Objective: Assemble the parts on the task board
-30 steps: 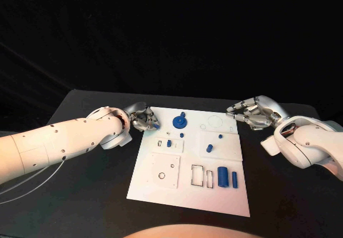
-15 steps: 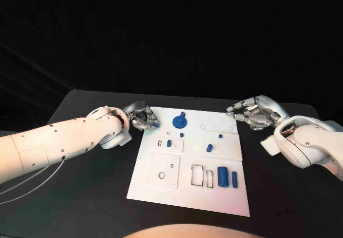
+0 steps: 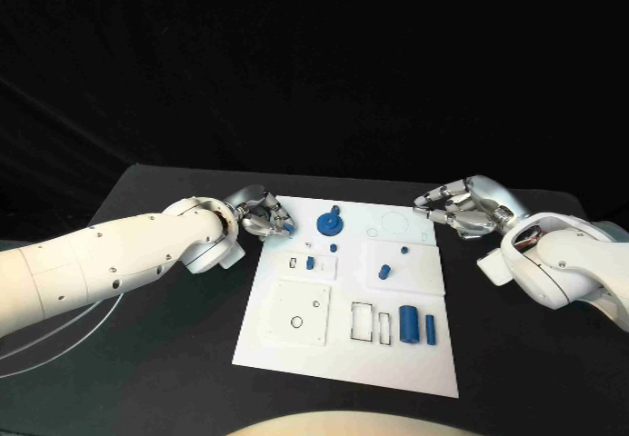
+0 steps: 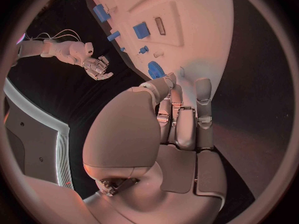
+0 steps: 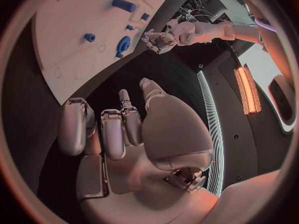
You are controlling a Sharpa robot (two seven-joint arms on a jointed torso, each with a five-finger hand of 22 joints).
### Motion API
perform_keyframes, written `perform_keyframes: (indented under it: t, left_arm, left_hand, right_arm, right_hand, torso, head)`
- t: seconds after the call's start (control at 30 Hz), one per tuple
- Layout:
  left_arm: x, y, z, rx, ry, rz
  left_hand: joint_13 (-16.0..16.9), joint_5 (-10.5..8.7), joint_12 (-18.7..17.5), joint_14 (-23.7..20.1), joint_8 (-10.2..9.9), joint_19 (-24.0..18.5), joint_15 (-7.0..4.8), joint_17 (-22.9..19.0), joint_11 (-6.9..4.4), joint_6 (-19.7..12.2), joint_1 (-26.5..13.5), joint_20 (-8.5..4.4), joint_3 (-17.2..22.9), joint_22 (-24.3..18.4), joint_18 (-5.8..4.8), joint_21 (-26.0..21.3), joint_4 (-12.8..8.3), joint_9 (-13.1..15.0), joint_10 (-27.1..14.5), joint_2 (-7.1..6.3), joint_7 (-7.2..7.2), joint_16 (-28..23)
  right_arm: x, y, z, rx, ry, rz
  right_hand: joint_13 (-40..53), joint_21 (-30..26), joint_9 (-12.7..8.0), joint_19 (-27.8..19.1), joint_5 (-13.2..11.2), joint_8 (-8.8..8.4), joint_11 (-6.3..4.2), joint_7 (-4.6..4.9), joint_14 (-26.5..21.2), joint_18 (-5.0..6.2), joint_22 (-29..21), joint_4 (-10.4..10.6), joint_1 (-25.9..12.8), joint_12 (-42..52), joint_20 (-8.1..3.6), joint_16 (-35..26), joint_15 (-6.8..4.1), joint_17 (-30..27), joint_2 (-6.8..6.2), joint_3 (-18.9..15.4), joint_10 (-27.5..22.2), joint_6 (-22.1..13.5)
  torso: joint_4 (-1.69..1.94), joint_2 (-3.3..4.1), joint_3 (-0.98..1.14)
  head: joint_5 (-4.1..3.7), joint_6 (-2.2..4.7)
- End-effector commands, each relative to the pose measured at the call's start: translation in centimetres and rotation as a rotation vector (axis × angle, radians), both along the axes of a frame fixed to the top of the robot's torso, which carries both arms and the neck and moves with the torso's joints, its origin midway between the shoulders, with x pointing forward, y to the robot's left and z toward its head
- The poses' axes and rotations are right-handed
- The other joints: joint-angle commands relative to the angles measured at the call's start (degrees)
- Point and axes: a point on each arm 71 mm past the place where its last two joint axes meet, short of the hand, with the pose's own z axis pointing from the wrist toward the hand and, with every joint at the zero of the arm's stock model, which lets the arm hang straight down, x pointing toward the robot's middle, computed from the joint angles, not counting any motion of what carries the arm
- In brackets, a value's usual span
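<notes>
The black table [image 3: 157,363] has a matte top, and the task board [image 3: 394,359] lies flat on it between the two hands — a smooth white rectangular plate with raised square panels and outlined cut-outs.

The left hand [image 3: 263,216] sits at the board's far left corner, its silver fingers curled in toward the palm. A blue glint shows at the fingertips in the head view, a piece pinched there. The left wrist view shows what the head view does not: the fingers [image 4: 177,124] bent close together from behind, their tips just over the board's edge beside the blue gear [image 4: 156,69].

The right hand [image 3: 462,211] hovers off the board's far right corner, clear of it. From the right wrist view its fingers [image 5: 112,132] are loosely curled and apart, with nothing in them.

Eight blue plastic parts can be counted on the board in the head view. The gear [image 3: 331,221] is a round toothed disc nearest the left hand, with a small part against its far side. Two upright bars, a thick cylinder [image 3: 409,322] and a thin bar [image 3: 430,329], lie side by side at the near right. A slanted peg [image 3: 383,270] sits nearer the right hand. Then come a small block [image 3: 309,263], a small stud [image 3: 334,247] and a tiny stud [image 3: 403,247].
</notes>
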Motion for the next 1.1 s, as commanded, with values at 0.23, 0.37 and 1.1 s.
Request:
perform_keyframes:
  t: [0.23, 0.37, 1.1]
  left_arm:
    - [0.0, -0.1, 0.0, -0.101, 0.040, 0.025]
    - [-0.1, -0.1, -0.2, -0.141, 0.078, 0.035]
    - [-1.0, -1.5, 0.4, -0.413, 0.224, 0.068]
  left_hand:
    - [-1.39, 0.29, -2.39, -1.37, -0.06, -1.35, 0.02, -1.71, 0.27, 0.02, 0.11, -0.08, 0.13, -1.31, -0.07, -1.64, -0.12, 0.25, 0.48, 0.02, 0.30, -0.91]
    - [-0.81, 0.29, -1.22, -1.51, 0.04, -1.46, -0.05, -1.95, 0.09, 0.33, -0.14, -0.06, -0.38, -1.47, -0.03, -1.89, -0.17, 0.46, 1.74, -0.09, 0.13, -0.98]
    - [21.16, 0.30, 19.24, -0.54, 0.15, -0.89, -0.76, 1.27, -0.86, 0.44, -1.16, -0.55, -2.65, -0.05, -0.22, -1.32, -1.47, 1.81, 6.09, 1.14, -0.61, 0.62]
  right_arm:
    - [-0.1, 0.4, -0.1, -0.025, -0.003, 0.026]
    - [-0.1, 0.7, -0.1, -0.040, -0.006, 0.037]
    - [-1.2, 9.4, 1.7, -0.397, -0.238, 0.354]
  right_hand:
    - [5.39, 0.09, 0.07, 0.25, 0.17, 0.28, -0.31, -0.08, 3.54, 1.00, 2.58, -0.11, 0.19, 0.16, -0.20, -0.07, 0.01, 7.73, 0.22, -0.34, 0.10, -0.47]
    - [5.49, 0.34, 0.09, 0.37, 0.04, 0.31, -0.32, -0.09, 3.60, 0.94, 2.77, -0.20, 0.33, 0.26, -0.21, 0.07, 0.00, 7.88, 0.29, -0.33, 0.18, -0.44]
    - [12.89, 12.14, -3.68, 5.48, -5.52, -3.12, -0.69, -0.36, 5.87, -1.67, 11.32, -9.33, 7.44, 7.61, -0.49, 6.43, -0.34, 15.09, 3.67, 13.55, 6.42, -0.38]
  torso:
    - [-0.01, 0.00, 0.00]
    - [-0.02, -0.04, 0.00]
    - [0.02, 0.03, -0.03]
  head:
    - [-0.05, 0.07]
    - [-0.03, 0.23]
    - [-0.34, 1.70]
